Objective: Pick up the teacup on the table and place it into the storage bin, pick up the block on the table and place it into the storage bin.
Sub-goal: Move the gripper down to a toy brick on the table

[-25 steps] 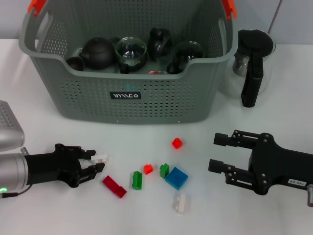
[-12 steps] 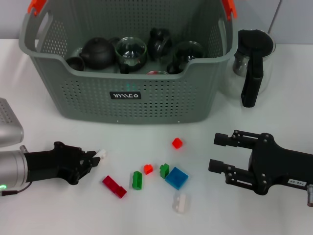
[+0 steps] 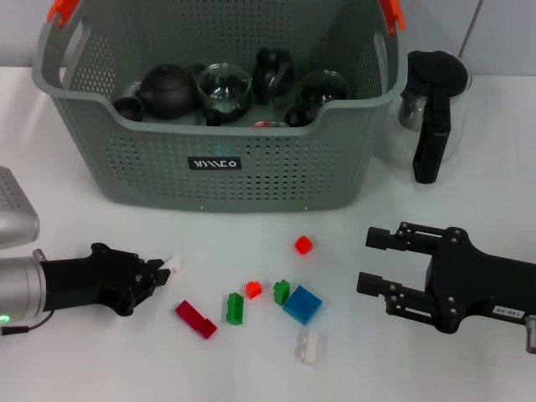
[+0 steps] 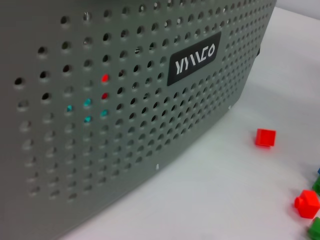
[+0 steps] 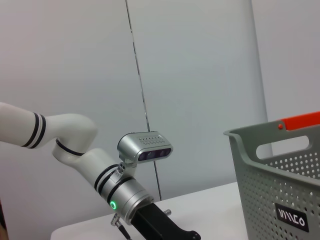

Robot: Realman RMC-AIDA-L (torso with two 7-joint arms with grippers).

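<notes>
At about eight o'clock on the table, the left gripper (image 3: 157, 274) pinches a small white plastic block (image 3: 172, 265) by its tip only, so it could slip free before clearing the large grey perforated storage bin (image 3: 276, 176), while the right gripper (image 3: 387, 266) idles open at four o'clock.

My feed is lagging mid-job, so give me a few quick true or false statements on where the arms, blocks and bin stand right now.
1. The left gripper has its jaws shut on the white block. True.
2. The right gripper holds a teacup. False: its jaws are open and empty.
3. The storage bin already holds dark teaware. True.
4. The blue block lies inside the bin. False: it lies on the table.
5. The glass jug stands in the bin. False: it stands beside it.
</notes>
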